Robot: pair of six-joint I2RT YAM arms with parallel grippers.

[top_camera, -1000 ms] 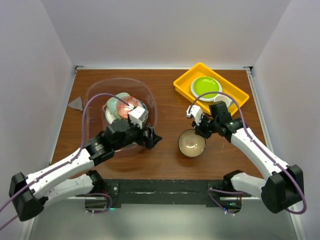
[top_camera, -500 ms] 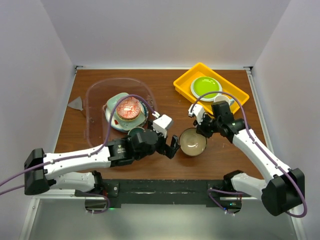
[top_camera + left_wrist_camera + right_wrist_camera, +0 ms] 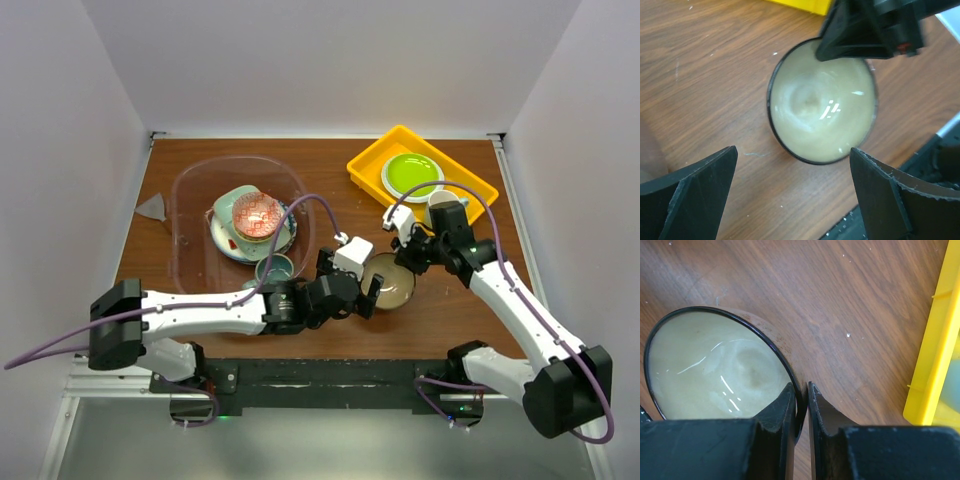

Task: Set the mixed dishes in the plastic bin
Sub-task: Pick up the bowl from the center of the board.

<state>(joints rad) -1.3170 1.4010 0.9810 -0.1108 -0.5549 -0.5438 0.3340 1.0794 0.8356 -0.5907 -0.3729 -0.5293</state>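
Note:
A cream-glazed bowl with a dark rim is held up right of centre above the table. My right gripper is shut on its far rim; in the right wrist view the fingers pinch the rim of the bowl. My left gripper stands open just left of that bowl; its wrist view has the bowl ahead of the wide-apart fingertips, nothing between them. The plastic bin at the left holds a patterned plate, a pale mint dish, a red patterned bowl and a teal mug.
A yellow tray at the back right holds a lime-green plate and a small white cup; its edge lies close behind my right gripper. A small grey wedge lies left of the bin. White walls enclose three sides.
My left arm has swung out of the bin and rightward to the cream bowl, staying open. The right gripper has kept its hold on the bowl's rim, shifting it slightly.

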